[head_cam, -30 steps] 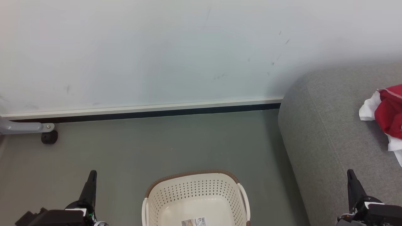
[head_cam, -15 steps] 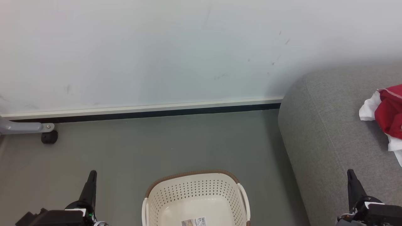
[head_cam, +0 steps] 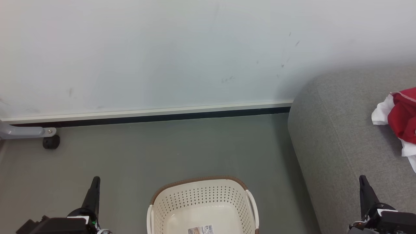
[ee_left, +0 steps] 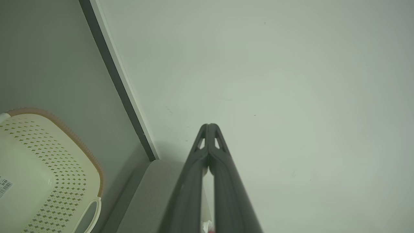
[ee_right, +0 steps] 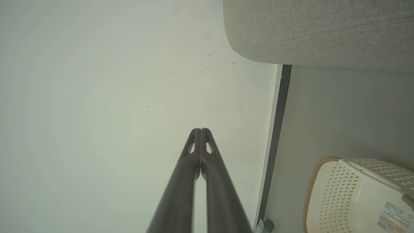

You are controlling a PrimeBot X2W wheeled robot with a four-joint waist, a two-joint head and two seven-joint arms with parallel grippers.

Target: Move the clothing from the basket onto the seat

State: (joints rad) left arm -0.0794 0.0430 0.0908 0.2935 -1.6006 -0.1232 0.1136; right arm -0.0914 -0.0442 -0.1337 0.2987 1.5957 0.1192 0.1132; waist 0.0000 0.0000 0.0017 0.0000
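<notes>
1. The red-and-white clothing [head_cam: 402,117] lies on the sofa [head_cam: 338,143], back from its rounded end.
2. The basket [head_cam: 201,196] stands on the floor [head_cam: 169,149] beside that end.
3. The left gripper [head_cam: 95,180] and the right gripper [head_cam: 362,179] are both closed and empty.

Wall [head_cam: 162,48]: plain, pale off-white with a greenish cast, matte. A few dark scuff marks [head_cam: 227,79] around the middle, with smaller ticks toward the upper right. Cream skirting board [head_cam: 146,112] runs along the base, black strip [head_cam: 146,118] under it at the floor joint. Floor [head_cam: 162,149]: smooth, uniform grey-green. Far left: grey metal leg [head_cam: 22,132] low against the wall, black caster [head_cam: 51,142] under its end. Light soft and even, shadows faint.
</notes>
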